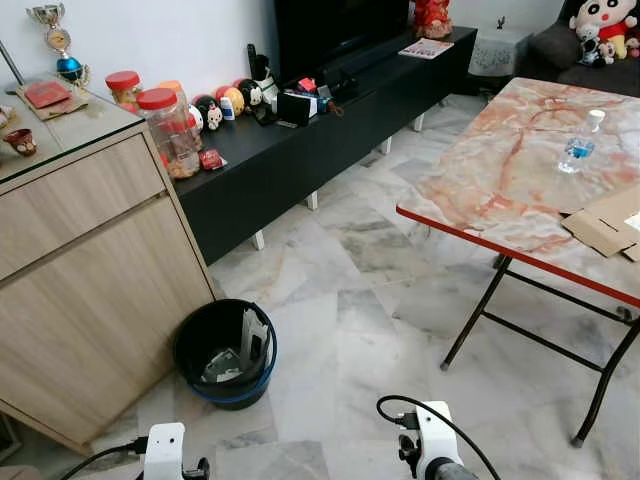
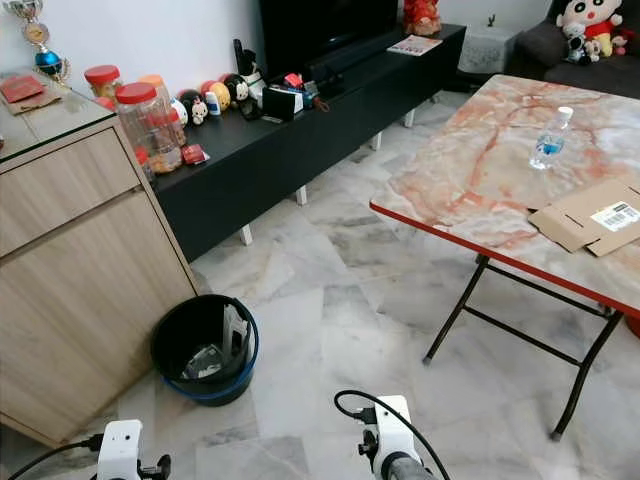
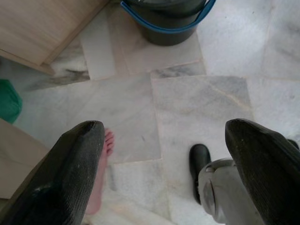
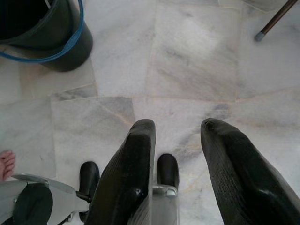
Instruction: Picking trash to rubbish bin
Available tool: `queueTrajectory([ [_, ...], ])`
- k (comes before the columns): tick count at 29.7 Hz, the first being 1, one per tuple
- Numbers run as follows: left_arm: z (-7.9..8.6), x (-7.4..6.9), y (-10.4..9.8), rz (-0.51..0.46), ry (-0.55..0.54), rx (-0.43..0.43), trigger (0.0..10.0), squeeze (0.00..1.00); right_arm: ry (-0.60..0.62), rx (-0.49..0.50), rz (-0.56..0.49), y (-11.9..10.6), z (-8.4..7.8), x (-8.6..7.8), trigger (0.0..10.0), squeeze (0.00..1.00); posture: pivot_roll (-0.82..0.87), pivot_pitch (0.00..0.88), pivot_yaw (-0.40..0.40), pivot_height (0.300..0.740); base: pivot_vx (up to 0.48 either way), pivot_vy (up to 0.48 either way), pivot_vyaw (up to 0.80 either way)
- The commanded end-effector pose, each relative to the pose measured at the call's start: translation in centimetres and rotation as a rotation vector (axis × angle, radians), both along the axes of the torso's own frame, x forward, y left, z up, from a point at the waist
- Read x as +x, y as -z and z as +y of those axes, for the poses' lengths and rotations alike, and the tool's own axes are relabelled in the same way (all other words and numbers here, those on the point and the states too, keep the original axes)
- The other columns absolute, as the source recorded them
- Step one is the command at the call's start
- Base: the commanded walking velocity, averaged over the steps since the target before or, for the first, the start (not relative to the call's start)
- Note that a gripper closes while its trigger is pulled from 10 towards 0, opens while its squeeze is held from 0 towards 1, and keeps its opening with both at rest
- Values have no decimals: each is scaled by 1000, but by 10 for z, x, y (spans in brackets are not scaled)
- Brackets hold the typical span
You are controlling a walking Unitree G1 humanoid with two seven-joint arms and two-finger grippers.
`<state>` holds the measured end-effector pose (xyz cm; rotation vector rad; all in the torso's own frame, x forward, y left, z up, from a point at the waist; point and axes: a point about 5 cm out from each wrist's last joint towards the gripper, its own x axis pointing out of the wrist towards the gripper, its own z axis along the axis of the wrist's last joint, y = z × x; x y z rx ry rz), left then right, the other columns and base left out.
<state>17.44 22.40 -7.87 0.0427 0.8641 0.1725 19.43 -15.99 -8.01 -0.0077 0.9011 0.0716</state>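
On the marble floor (image 1: 360, 300), beside a light wooden cabinet (image 1: 90, 300), a black rubbish bin (image 1: 228, 352) with a blue handle was seen standing upright. Some crumpled trash (image 1: 225, 365) and a pale flat piece were lying inside it. To the right, a folding table (image 1: 500, 190) with a reddish marbled top and a red edge was placed on thin dark legs. On the table, a small plastic bottle (image 1: 578, 150) was standing upright, and a flattened piece of cardboard (image 1: 605, 225) was lying near the table's front edge, well apart from the bottle. Along the wall, a long black TV bench (image 1: 330, 130) was set, with clear jars with red lids (image 1: 165, 130) at its near end beside the cabinet, and small round figurines (image 1: 225, 102) lined up behind them.

The left gripper (image 3: 164, 173) was held low above the floor, its two black fingers (image 3: 77, 173) spread wide apart with nothing between them. A person's bare foot (image 3: 101, 173) was seen on the tiles beneath it, and the bin's base beyond. The right gripper (image 4: 176, 178) was also pointed down at the floor, its fingers parted and empty, the bin being off to one side and a table leg tip (image 4: 258, 35) beyond it.
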Motion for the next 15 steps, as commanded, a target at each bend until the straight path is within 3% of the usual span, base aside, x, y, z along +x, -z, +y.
queueTrajectory([
  [1,4,-4,1,18,4,25,10000,0,-2,1,-2,-1,1,3,10000,0,118,0,56,740,0,-382,-800],
  [15,4,-2,1,17,-22,21,10000,0,10,1,-6,-2,0,5,10000,0,119,0,55,740,0,0,-800],
])
